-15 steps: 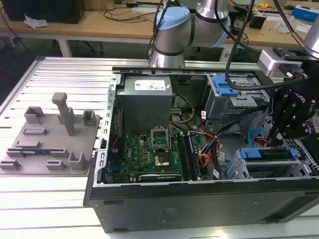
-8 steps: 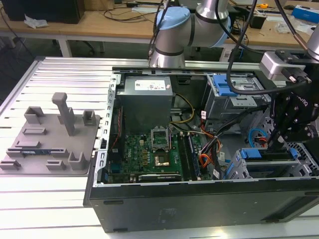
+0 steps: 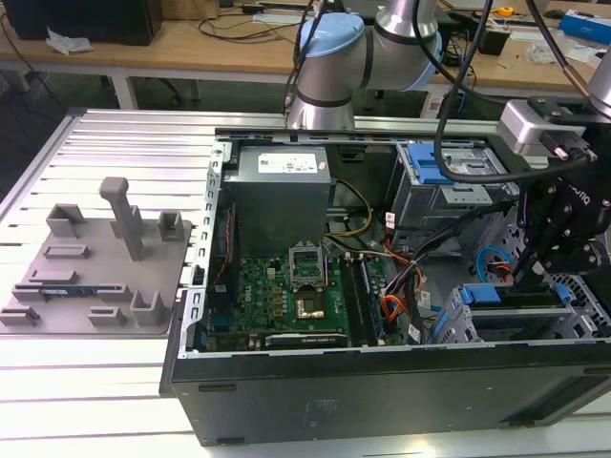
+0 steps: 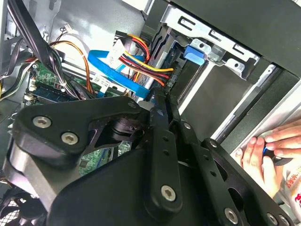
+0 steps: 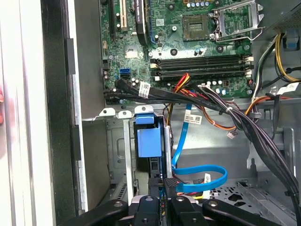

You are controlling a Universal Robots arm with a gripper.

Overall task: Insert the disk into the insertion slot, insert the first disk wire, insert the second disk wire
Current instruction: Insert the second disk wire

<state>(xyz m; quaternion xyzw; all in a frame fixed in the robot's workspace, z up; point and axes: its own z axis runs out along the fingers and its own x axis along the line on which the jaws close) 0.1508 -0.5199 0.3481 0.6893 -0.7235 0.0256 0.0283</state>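
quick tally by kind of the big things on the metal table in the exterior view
computer case: 1
power supply: 1
motherboard: 1
grey fixture tray: 1
robot arm: 1
total: 5

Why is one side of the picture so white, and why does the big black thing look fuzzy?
In the first wrist view, bright light washes out the pale metal table. In the second wrist view, the black robot gripper sits too close to the camera, so it looks soft, and glare whitens the grey case wall.
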